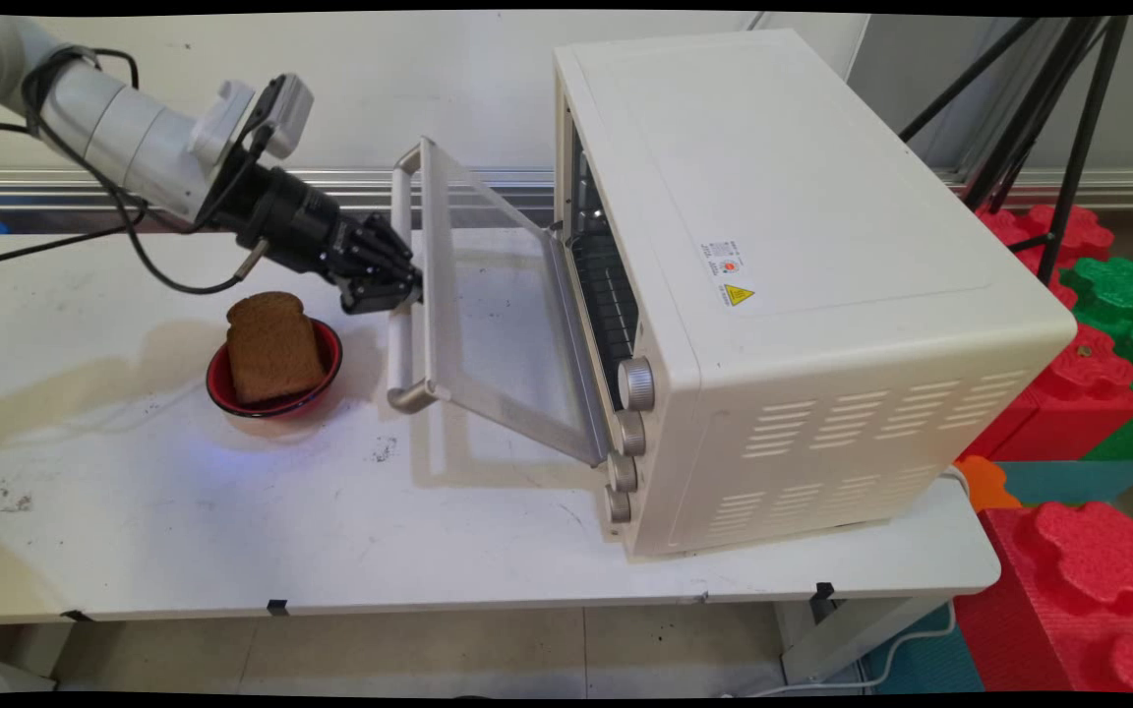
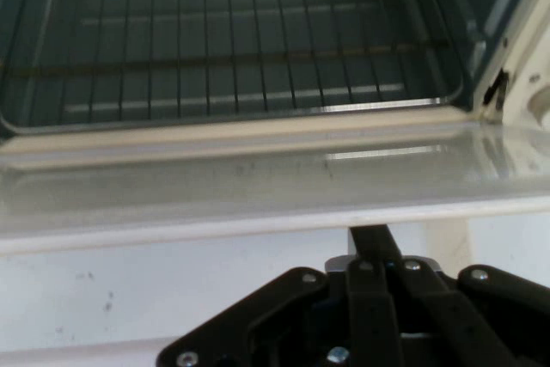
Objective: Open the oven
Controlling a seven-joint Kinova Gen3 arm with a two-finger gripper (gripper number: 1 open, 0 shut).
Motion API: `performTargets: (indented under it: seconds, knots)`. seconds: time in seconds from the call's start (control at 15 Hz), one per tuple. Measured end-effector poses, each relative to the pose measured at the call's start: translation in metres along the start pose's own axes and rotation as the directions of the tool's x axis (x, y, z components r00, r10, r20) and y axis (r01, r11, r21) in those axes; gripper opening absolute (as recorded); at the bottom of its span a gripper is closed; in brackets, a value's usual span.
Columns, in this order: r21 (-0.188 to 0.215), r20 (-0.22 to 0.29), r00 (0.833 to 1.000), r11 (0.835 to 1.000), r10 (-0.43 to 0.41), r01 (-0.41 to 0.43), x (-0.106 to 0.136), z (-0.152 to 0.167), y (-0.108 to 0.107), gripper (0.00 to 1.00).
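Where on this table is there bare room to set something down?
The near-left stretch of the table, in front of the red bowl holding bread, is bare. So is the far-left corner behind the gripper. It is crowded between bowl, gripper and the open oven door; the oven fills the right.

The tool [image 1: 399, 290] is at the handle [image 1: 407, 285] of the oven door [image 1: 488, 315], its black fingers closed together at the bar about midway along it. The cream toaster oven [image 1: 803, 285] stands on the white counter [image 1: 232, 511] with its front facing left. Its glass door hangs partly open, hinged at the bottom and tilted outward, and a wire rack [image 2: 232, 58] shows inside. Four knobs [image 1: 626, 433] run down the front corner. Just beside the tool, a red bowl [image 1: 274, 379] sits on the counter with a slice of brown bread [image 1: 271, 346] standing upright in it.
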State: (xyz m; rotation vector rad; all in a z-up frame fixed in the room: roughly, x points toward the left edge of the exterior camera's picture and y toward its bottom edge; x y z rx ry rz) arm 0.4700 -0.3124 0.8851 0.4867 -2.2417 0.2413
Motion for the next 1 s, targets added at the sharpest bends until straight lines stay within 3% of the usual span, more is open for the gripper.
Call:
performTargets:
  seconds: [0.67,0.73,1.0]
  knots:
    - [-0.007,0.072,0.997,1.000,-0.022,0.023,-0.049,-0.009,0.009,0.00]
    - [-0.013,0.077,0.997,1.000,-0.019,0.020,-0.046,0.000,-0.005,0.00]
    - [-0.015,0.100,0.995,0.999,-0.029,0.030,-0.069,-0.006,0.004,0.00]
